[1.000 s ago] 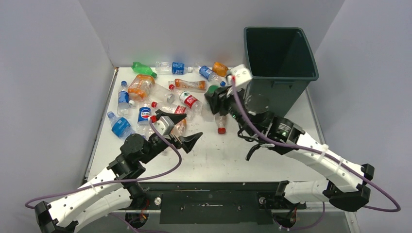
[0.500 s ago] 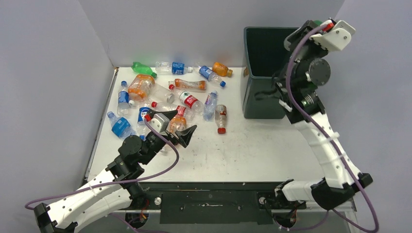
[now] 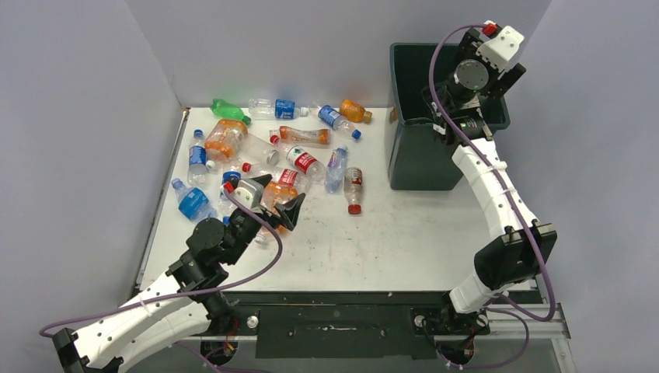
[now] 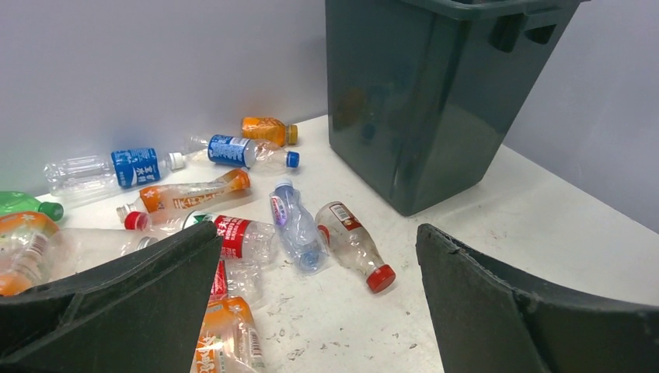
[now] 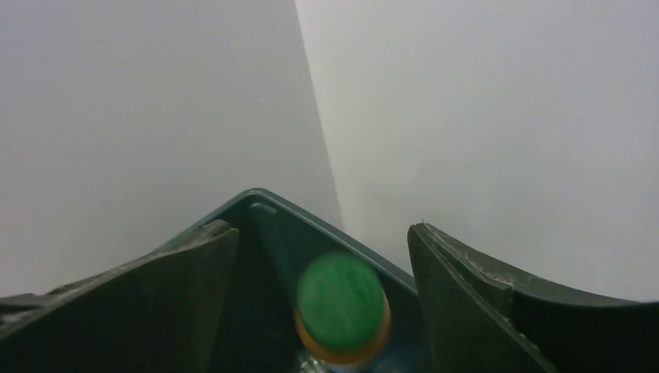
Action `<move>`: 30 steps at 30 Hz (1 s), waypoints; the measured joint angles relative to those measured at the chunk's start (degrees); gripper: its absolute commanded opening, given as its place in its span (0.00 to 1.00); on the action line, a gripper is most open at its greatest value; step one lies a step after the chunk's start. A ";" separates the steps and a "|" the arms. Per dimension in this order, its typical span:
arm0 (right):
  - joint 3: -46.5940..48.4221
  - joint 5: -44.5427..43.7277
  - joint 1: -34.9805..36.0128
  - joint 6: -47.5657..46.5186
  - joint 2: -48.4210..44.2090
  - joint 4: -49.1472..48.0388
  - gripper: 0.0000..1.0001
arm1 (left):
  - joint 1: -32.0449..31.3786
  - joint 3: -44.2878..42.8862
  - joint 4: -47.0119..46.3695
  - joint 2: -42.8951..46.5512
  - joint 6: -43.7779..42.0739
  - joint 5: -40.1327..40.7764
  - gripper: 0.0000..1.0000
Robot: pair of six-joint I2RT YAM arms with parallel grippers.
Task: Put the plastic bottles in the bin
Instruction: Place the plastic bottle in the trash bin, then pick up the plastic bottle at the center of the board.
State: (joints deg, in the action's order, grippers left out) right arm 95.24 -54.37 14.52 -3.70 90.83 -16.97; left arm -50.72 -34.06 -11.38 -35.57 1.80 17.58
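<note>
Several plastic bottles (image 3: 256,151) lie scattered over the table's far left half. My left gripper (image 3: 281,189) hovers open at the pile's near edge, and its wrist view shows a crushed orange bottle (image 4: 225,334) by its left finger. A clear red-capped bottle (image 4: 353,245) lies beyond its jaws, next to a crumpled clear one (image 4: 295,225). The dark green bin (image 3: 447,148) stands at the far right. My right gripper (image 5: 322,227) is open above the bin's mouth (image 5: 272,206). A blurred orange bottle with a green cap (image 5: 342,303) is loose between its fingers, touching neither.
Grey walls close in the table at the back and on both sides. The right arm (image 3: 497,194) rises along the right edge to the bin. Bare white tabletop (image 3: 404,233) lies between the bottle pile, the bin and the arm bases.
The right arm swung across with a green-capped bottle to above the bin, and its jaws opened, freeing the bottle. The left gripper crept forward toward the pile.
</note>
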 measured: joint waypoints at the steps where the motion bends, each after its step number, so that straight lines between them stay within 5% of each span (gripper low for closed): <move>1: 0.24 0.63 -0.22 0.66 0.00 0.83 0.94 | 0.00 0.00 -0.02 0.17 -0.09 0.26 0.96; 7: 2.36 3.82 1.51 4.02 -0.63 5.07 1.00 | -0.17 0.00 0.00 -0.04 -0.61 1.49 0.96; 13: -4.13 8.66 12.00 7.23 -9.07 6.58 1.00 | -0.20 0.00 0.00 -0.42 -0.85 3.54 0.96; 21: -18.14 35.06 14.73 20.50 -28.57 11.52 1.00 | -0.20 0.00 0.02 -1.01 -2.51 11.23 0.96; 30: -36.17 59.82 18.03 28.41 -30.80 15.67 0.91 | -0.20 -0.44 2.62 -2.58 -3.32 20.06 0.96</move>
State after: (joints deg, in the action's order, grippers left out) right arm 59.07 5.45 32.56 24.71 60.03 -1.30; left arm -50.92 -34.50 -8.75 -38.15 -1.52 37.65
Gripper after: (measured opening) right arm 0.927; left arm 0.960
